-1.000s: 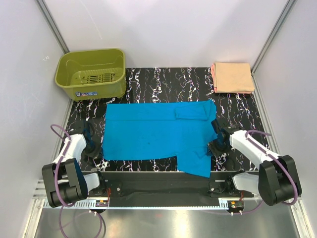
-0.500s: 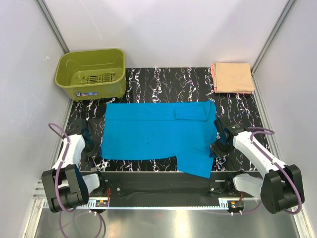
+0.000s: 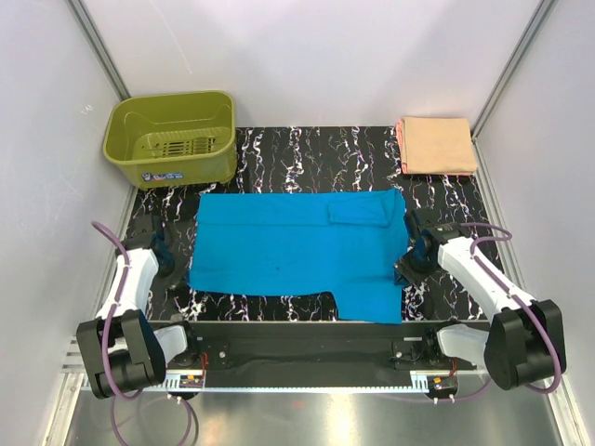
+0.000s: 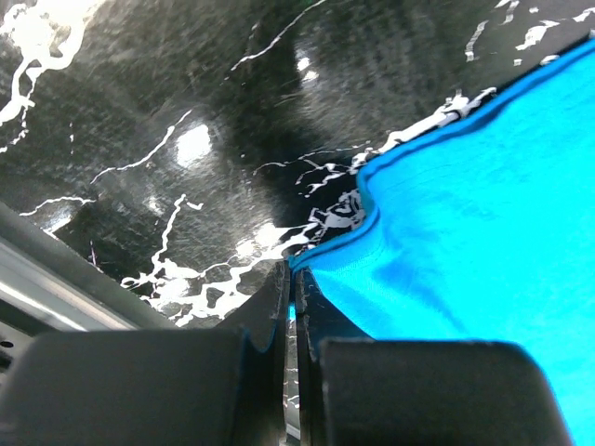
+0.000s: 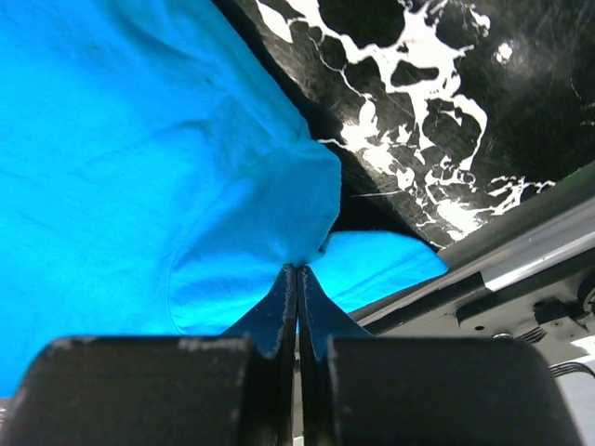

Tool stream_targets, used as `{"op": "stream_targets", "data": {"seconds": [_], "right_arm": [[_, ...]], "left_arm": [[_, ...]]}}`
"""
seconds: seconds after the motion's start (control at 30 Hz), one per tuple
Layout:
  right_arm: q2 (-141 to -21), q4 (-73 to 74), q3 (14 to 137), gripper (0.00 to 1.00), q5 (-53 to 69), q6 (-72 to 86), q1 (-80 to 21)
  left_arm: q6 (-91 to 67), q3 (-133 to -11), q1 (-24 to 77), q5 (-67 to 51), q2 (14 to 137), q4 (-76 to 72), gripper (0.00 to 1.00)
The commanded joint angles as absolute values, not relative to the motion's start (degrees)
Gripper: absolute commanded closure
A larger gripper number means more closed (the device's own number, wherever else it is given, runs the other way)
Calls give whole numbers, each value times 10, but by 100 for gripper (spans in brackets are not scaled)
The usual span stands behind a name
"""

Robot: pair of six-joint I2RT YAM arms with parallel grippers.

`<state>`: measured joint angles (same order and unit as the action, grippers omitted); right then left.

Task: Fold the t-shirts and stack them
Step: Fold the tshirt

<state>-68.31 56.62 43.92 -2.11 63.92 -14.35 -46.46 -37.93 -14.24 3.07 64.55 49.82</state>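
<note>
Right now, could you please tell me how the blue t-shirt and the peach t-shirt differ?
The blue t-shirt lies spread out; the peach t-shirt is folded into a neat rectangle. The left gripper and right gripper each pinch the blue t-shirt's edge; nothing touches the peach t-shirt. Both are plain.

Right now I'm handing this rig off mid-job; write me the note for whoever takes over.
The left gripper is shut, pinching the near-left edge of the blue t-shirt.
The right gripper is shut, pinching the same shirt's right edge.
The blue t-shirt lies spread out on the table, only partly folded.
The peach t-shirt sits folded at the far right corner; the basket stands at the far left.
Done: peach one folded.
Left: finish folding the blue one and stack it with the peach one.
</note>
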Motion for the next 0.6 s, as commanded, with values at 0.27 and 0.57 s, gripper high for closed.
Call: {"op": "stream_targets", "data": {"seconds": [0.27,0.57], "right_arm": [[-700,536,497,100,-61,577,-125],[-749,508,548,100,-75,527,-114]], "left_arm": [[-432,-448,-135,20,664,473,100],[-439,-469,-133,4,696,448,100]]}}
